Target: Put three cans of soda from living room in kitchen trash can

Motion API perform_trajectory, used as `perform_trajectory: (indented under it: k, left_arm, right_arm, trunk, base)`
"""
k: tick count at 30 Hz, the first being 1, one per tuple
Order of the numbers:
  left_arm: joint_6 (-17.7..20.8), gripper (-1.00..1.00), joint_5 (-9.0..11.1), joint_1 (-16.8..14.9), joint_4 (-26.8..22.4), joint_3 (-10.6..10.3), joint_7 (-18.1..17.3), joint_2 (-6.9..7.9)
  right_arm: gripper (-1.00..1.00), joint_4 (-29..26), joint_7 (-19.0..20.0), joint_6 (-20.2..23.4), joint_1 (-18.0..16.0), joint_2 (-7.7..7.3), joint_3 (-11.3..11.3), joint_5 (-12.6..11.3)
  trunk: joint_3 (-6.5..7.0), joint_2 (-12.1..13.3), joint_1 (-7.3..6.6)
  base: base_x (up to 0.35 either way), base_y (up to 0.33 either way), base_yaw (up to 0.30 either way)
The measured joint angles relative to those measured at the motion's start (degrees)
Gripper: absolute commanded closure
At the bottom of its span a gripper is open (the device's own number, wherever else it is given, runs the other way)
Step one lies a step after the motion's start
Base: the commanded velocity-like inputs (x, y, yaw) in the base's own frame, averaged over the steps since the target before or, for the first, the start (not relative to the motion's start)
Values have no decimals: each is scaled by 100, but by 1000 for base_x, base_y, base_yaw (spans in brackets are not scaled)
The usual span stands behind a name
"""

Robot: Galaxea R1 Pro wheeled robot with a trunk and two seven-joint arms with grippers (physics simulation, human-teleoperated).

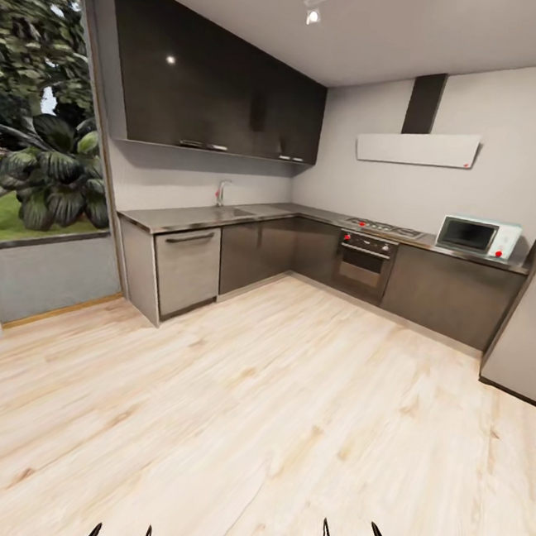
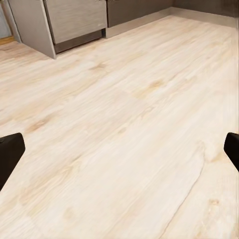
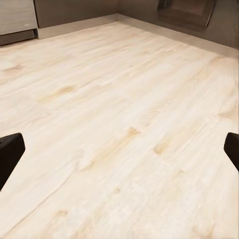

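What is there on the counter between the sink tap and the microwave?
In the head view, the gas hob sits on the counter between the tap and the microwave.

Bright, even illumination throughout, daylight entering at the window [image 1: 47,126], ceiling spotlight [image 1: 312,16] lit, a point glare on the glossy black wall cupboards [image 1: 214,87], soft sheen on the pale wood floor [image 1: 286,403], faint shadows, slightly soft render, straight lines leaning near head view edges.
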Motion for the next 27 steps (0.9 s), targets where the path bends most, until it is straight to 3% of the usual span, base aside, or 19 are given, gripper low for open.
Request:
perform_trajectory:
  k: [27]
  left_arm:
    - [0,-100,-9,0,9,0,0,0]
  right_arm:
    - [-100,36,1,0,-9,0,0,-1]
  trunk:
    - [112,0,0]
  base:
    - [0,0,-227]
